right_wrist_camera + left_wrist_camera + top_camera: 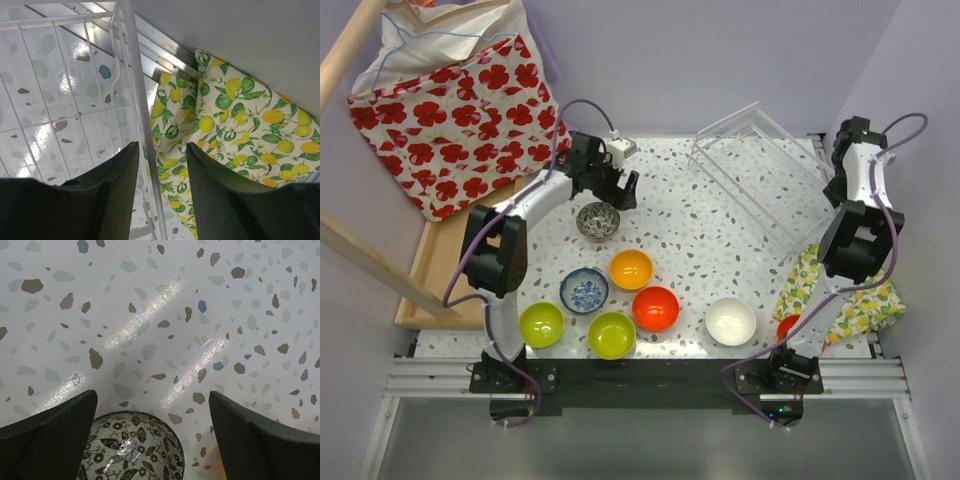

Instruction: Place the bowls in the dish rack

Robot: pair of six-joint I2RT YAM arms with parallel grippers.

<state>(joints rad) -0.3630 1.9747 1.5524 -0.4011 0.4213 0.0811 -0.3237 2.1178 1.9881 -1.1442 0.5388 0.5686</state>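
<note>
Eight bowls sit on the speckled table: grey-patterned (597,220), orange-yellow (631,268), blue-patterned (584,290), red-orange (655,308), two lime green (541,324) (611,335), white (731,321), and a second red-orange one (787,326) half hidden behind the right arm. My left gripper (613,195) (152,405) is open just behind the grey-patterned bowl (132,447), whose far rim lies below the fingers. The wire dish rack (760,165) stands at the back right, with no bowls in it. My right gripper (833,187) (162,150) is open, its fingers straddling the rack's wire rim (127,60) without touching it.
A lemon-print cloth (840,300) (240,110) lies at the table's right edge beside the rack. A red-flowered bag (450,110) and a flat wooden tray (435,270) are at the left. Wooden poles cross the far left.
</note>
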